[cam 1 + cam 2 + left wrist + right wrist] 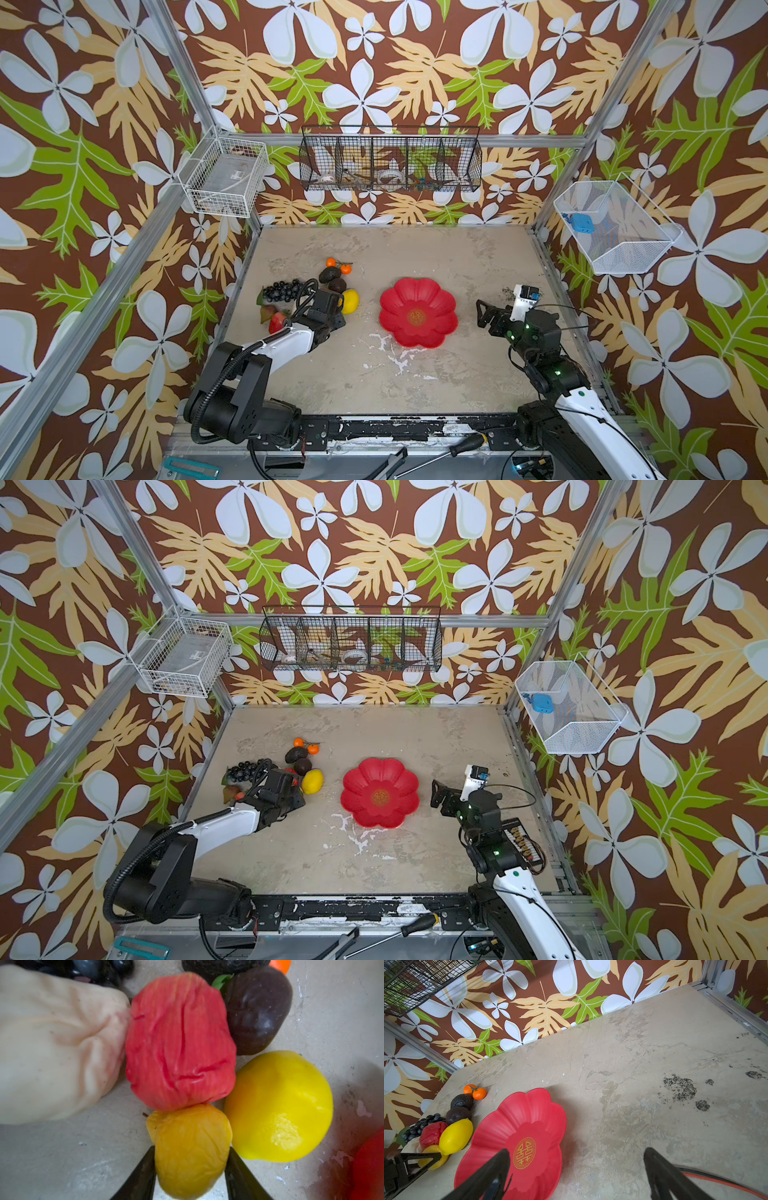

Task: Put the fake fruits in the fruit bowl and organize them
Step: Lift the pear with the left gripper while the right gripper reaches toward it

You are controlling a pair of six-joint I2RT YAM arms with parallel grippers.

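Fruit bowl empty — nothing placed; my left gripper straddles the pear, grip unclear; right gripper gapes.

- Walls were brown wallpaper with big white flowers and tan and green leaves.
- Tabletop was mottled beige, with white scuffs near and dark specks right.
- Aluminium frame ran along the edges.
- Black wire basket hung on the far wall; white baskets hung left and right.
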